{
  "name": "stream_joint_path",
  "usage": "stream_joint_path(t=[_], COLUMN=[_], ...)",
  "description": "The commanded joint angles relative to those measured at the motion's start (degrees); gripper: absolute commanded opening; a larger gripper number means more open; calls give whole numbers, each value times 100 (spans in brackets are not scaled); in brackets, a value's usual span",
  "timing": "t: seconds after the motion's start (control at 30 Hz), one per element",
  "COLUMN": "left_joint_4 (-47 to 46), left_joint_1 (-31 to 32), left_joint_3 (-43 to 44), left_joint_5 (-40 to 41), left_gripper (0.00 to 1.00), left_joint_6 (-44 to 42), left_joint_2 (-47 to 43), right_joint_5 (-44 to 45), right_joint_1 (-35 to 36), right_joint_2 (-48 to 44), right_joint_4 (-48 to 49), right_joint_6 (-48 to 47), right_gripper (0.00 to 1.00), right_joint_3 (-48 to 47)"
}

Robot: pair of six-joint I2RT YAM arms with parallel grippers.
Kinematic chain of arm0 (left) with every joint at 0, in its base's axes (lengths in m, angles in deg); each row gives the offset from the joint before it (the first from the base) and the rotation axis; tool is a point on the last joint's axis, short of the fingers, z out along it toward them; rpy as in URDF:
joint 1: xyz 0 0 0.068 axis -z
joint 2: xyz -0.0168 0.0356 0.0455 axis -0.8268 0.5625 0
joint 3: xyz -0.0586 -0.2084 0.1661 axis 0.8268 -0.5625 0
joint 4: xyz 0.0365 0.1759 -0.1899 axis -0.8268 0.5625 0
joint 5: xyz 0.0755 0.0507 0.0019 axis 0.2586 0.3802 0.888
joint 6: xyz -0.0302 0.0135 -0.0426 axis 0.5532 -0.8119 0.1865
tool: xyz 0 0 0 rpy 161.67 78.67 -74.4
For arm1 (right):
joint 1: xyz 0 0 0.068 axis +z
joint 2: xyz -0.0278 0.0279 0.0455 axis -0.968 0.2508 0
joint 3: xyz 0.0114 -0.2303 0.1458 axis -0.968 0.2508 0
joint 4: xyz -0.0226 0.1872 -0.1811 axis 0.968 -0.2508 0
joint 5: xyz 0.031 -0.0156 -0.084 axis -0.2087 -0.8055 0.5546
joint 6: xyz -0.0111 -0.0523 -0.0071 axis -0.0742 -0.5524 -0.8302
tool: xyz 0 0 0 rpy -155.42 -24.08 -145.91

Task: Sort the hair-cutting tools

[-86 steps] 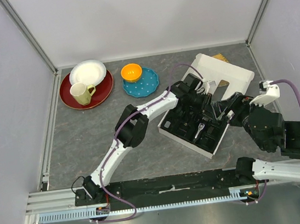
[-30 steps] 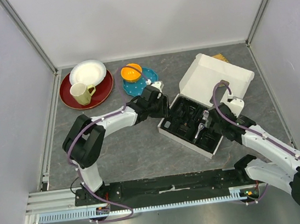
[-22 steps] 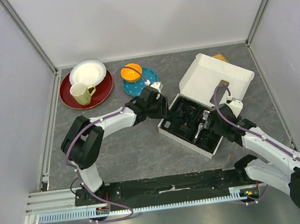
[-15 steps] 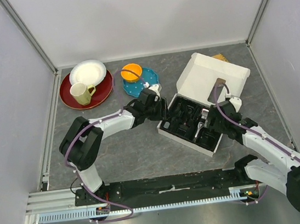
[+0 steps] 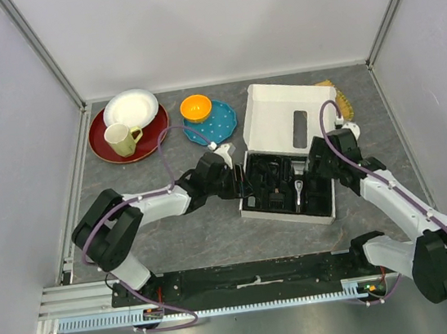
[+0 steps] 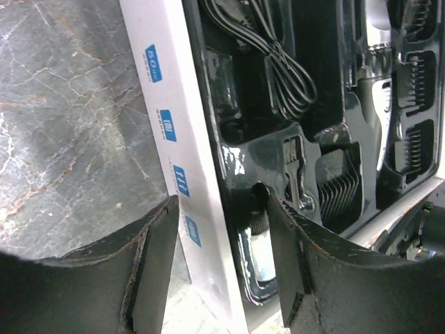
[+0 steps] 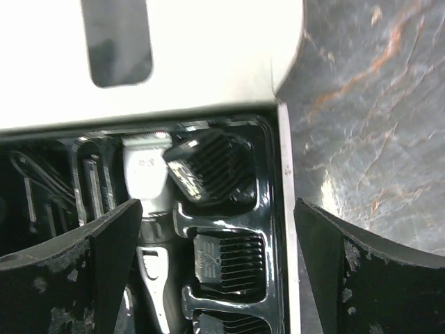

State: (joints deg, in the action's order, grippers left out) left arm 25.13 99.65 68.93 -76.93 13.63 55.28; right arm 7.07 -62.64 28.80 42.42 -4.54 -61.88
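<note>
Clipper (image 7: 148, 182) in its slot, blade end toward the raised lid (image 5: 277, 123), long axis running 12 to 6 in the overhead view. It lies in the black moulded tray (image 6: 268, 149) of a white cardboard box (image 6: 174, 139) on the worktop's (image 5: 127, 188) 3 o'clock side.

The right fingers (image 5: 320, 169) hang spread wide and empty over the tray's right end. The clipper is at about their 8 o'clock, nearer this arm than the other. Beneath them sits a column of comb attachments (image 7: 222, 268), one lying tilted across the top pocket.

The left fingers (image 5: 240, 180) straddle the box's 9 o'clock wall, one outside and one inside; whether they pinch it is hard to tell. A coiled cord (image 6: 278, 66) fills the tray's left bay.

From 10 to 12 o'clock, a mug (image 5: 121, 138) and white dish (image 5: 132, 107) rest on a red plate (image 5: 101, 147), and an orange bowl (image 5: 196, 106) on a blue plate (image 5: 220, 126).
</note>
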Motion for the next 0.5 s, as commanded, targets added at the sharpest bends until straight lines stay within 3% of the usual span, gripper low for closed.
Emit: stream_joint_path(t=[0.0,0.23,0.4,0.47], left_joint_4=[-133,430,668,721], left_joint_1=[51,51,51,51], left_joint_3=[-4,295,296,260], left_joint_5=[118,672,988,1068], left_gripper=[61,62,62,62], left_joint_6=[69,-178,-239,-257], left_joint_2=[-548,-1058,-1252,-1313], right_joint_5=[290,-201,-360,-334], right_joint_1=[-10,-10,-1,34], right_joint_2=[-115,86,657,754], right_joint_4=[-98,113,200,218], right_joint_6=[-429,-807,-940,-974], right_gripper=[98,94,71,66], right_joint_3=[-705,-802,-890,-916])
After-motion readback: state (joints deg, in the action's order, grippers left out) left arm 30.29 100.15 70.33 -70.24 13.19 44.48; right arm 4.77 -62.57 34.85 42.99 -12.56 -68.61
